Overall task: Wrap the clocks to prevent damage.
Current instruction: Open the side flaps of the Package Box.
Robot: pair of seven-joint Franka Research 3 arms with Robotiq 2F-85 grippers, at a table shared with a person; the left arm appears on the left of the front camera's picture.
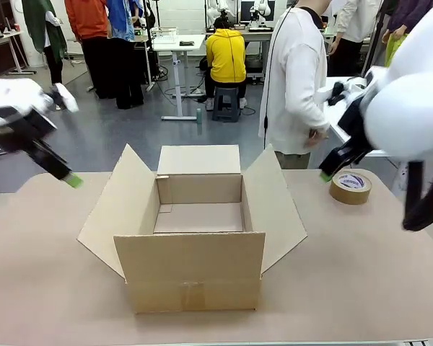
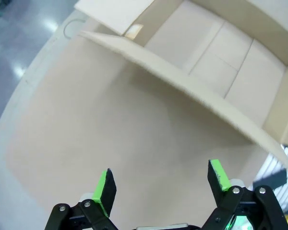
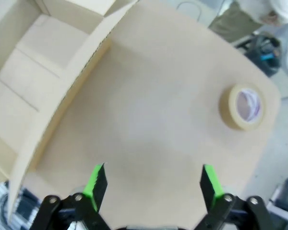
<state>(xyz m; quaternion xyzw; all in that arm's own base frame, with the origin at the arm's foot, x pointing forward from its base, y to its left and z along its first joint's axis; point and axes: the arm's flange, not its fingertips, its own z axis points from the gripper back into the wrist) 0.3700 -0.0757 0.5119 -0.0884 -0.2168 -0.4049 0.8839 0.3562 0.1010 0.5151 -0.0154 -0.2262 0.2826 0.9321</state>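
Item log, remote desk, packing stn.

1. Risks, my judgement:
- Box (image 1: 191,270) is open mid-table, four flaps splayed, floor bare cardboard. It looks light. If I bring either arm in low, a side flap catches and the whole box slides or twists.
- Tape roll (image 1: 350,187) lies flat on the table (image 1: 361,274), far right, near the right gripper (image 3: 152,184). A careless swing nudges it twd the edge.
- Person (image 1: 292,79) stands at the far side, turned away. A reach across the box w/o warning risks contact.
- Clocks: whereabouts I cannot tell, so no grasp target yet. Moving blind wastes the approach.

2. Pose:
- Left gripper (image 2: 162,184): arm in from the left, fingers angled down twd the table, tip above bare table beside the left flap, not touching. Jaws wide, nothing between the pads.
- Right gripper: arm in from the right, wrist high, fingers pointing down, tip between the right flap and tape roll, apart from both. Jaws wide, nothing held.
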